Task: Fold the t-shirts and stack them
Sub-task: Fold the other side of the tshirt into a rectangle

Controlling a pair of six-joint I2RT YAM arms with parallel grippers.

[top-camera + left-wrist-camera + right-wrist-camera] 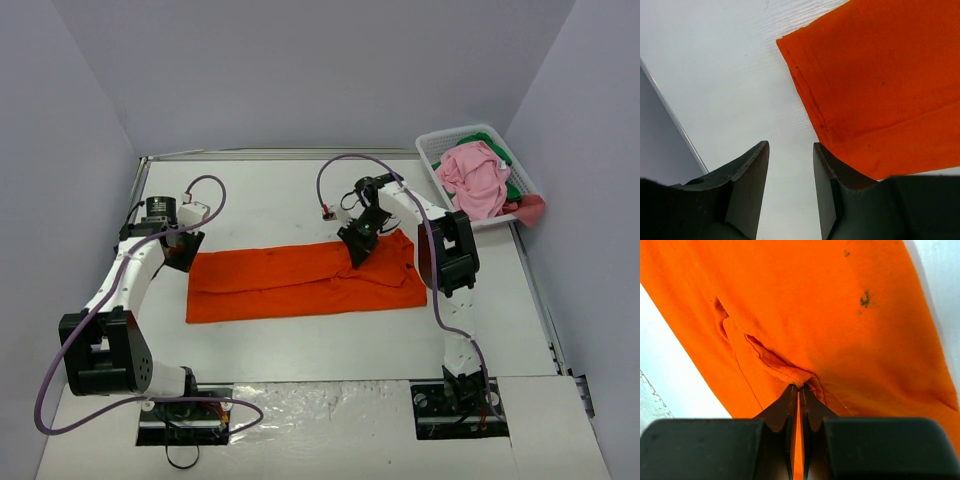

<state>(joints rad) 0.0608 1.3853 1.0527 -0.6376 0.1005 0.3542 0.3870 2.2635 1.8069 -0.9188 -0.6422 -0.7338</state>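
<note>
The orange t-shirt (305,283) lies folded into a long band across the middle of the table. My right gripper (357,250) is down on its upper right part and shut on a pinched fold of the orange t-shirt (805,315); the cloth bunches at the fingertips (801,386). My left gripper (186,255) hangs at the band's left end, open, with only bare table between its fingers (790,150); the orange t-shirt's corner (880,80) lies just to its right. A pink t-shirt (474,178) and a green one (494,143) sit in the basket.
The white slotted basket (432,152) stands at the back right, against the wall. A red cloth (532,209) hangs over its near end. A crinkled plastic sheet (320,410) covers the near edge between the arm bases. Grey walls close the table on three sides.
</note>
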